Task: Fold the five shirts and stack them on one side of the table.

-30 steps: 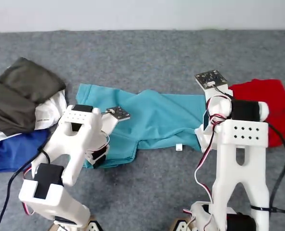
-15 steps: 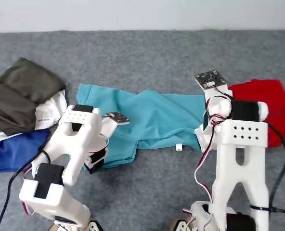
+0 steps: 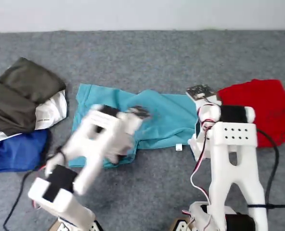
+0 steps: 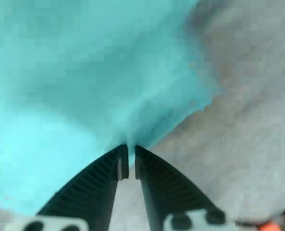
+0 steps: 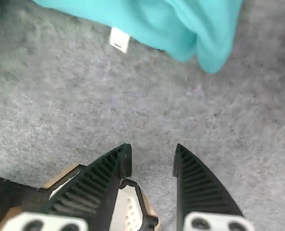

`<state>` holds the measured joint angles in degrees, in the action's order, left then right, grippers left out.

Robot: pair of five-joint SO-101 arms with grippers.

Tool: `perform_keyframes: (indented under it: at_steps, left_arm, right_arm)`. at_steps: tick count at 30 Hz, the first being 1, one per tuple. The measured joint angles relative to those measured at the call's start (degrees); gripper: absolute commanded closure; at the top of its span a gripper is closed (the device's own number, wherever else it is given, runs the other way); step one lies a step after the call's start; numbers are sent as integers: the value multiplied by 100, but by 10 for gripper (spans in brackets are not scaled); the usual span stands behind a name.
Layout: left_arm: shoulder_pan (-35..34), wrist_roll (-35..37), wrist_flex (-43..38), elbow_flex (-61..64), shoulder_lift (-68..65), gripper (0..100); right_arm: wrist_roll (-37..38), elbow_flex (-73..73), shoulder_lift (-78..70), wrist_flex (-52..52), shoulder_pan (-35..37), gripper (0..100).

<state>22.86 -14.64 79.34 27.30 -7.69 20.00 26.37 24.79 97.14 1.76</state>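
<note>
Grey table [image 3: 181,53] with teal shirt [image 3: 166,115], red shirt [image 3: 267,103], clothes pile [image 3: 17,96]

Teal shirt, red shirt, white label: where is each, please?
teal shirt [image 3: 167,115], high view, middle of the fabric.
red shirt [image 3: 273,100], high view, middle of its top.
white label [image 5: 118,39], right wrist view, centre of tag.

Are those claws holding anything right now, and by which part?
The left gripper pinches the teal shirt by its edge, jaws nearly closed on the cloth. The right gripper is open and holds nothing.
</note>
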Motion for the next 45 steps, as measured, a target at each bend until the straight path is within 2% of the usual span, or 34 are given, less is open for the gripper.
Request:
perform_keyframes:
  at_steps: [4, 8, 14, 24, 28, 33, 40, 42, 45]
  left_arm:
    - [1266, 888, -703, 9, 0, 970]
    - [1758, 1046, -1213, 79, 0, 970]
    - [2664, 1116, -1292, 79, -9, 970]
    - [2892, 1160, -774, -149, -26, 971]
    - [2892, 1160, -273, -484, -35, 971]
    - [2040, 1099, 721, -1380, 70, 971]
    - [-237, 1116, 1837, -1855, 536, 966]
    - [-563, 1125, 1925, -1758, 554, 966]
    - [-703, 1108, 1960, -1398, 554, 968]
  right_arm:
    - [9, 18, 0, -18, 255, 843]
    - [9, 44, 0, -18, 237, 843]
    - [18, 70, 9, 9, 220, 843]
    - [44, 88, 105, 44, 211, 843]
    - [44, 88, 158, 44, 211, 843]
    - [18, -70, 237, -44, 264, 843]
    - [44, 88, 79, -35, 264, 843]
    - [26, 88, 114, -18, 220, 843]
    - [35, 88, 88, -18, 229, 843]
